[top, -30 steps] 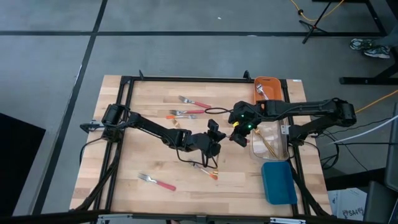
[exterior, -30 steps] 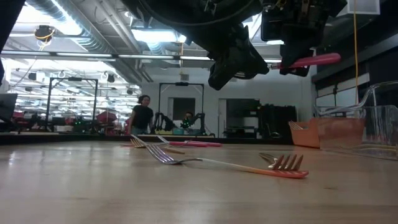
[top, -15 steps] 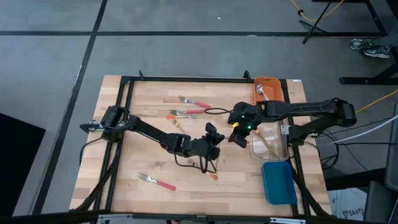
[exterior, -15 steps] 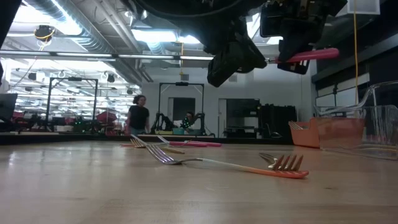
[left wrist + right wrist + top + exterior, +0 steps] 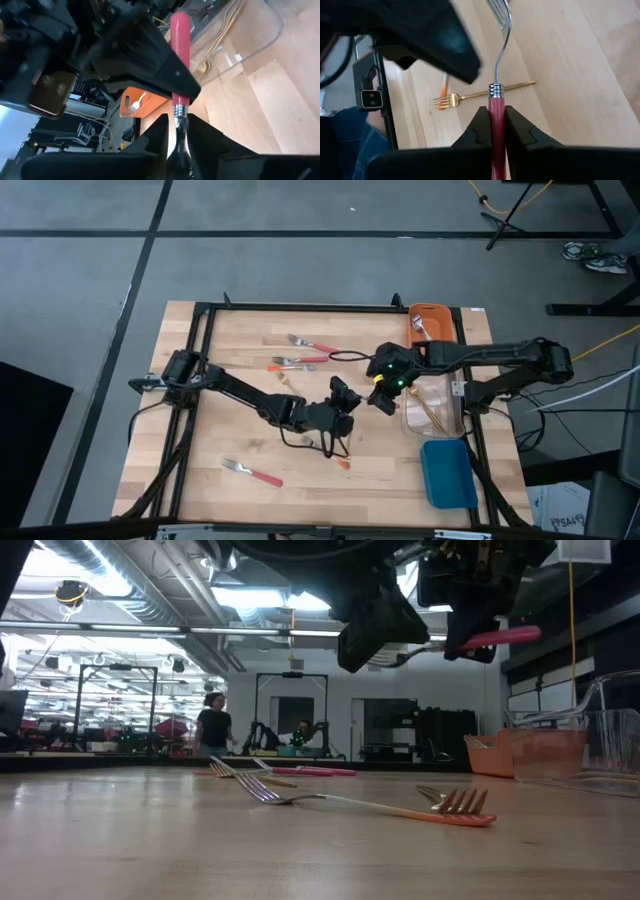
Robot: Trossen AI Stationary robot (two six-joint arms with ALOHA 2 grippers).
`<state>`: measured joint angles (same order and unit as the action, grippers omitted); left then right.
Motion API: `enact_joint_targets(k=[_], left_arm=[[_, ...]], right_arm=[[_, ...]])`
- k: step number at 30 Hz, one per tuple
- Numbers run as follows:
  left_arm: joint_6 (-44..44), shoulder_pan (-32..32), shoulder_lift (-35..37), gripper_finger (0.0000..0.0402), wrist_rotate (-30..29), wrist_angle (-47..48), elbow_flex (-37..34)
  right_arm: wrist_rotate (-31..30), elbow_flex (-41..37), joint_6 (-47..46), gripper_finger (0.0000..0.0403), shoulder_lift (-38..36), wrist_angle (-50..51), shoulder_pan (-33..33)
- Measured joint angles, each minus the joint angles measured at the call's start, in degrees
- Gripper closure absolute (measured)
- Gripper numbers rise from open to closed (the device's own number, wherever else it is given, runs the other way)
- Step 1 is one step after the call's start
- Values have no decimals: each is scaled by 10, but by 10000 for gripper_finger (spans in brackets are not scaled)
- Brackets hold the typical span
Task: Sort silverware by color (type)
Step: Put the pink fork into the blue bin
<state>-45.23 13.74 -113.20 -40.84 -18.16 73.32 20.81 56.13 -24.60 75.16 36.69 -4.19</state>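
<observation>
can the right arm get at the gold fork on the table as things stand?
Probably not: the right gripper is shut on the pink-handled fork, held in the air, and the left gripper hangs near the gold fork.

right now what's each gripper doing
left gripper: fingers around the red fork's metal neck, grip cannot be told
right gripper: shut on the red fork's handle

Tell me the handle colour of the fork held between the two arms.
Pink-red, on the fork with a silver head; clearest in the right wrist view.

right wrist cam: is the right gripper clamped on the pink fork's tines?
No, the right gripper is shut on the pink-handled fork at its handle; the tines point away, free.
</observation>
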Motion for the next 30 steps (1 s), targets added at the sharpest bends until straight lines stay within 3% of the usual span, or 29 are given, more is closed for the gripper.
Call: enact_joint_targets(k=[11, 20, 26, 30], left_arm=[[34, 10, 0, 317, -3, -11, 0], [61, 53, 0, 317, -22, -22, 0], [62, 64, 0, 317, -91, -15, 0], [81, 61, 0, 317, -97, -15, 0]], right_arm=[[3, 0, -12, 397, -10, 5, 1], [-45, 0, -71, 397, -92, 66, 4], [-120, 0, -147, 397, -143, 90, 75], [-186, 0, -212, 397, -160, 91, 152]])
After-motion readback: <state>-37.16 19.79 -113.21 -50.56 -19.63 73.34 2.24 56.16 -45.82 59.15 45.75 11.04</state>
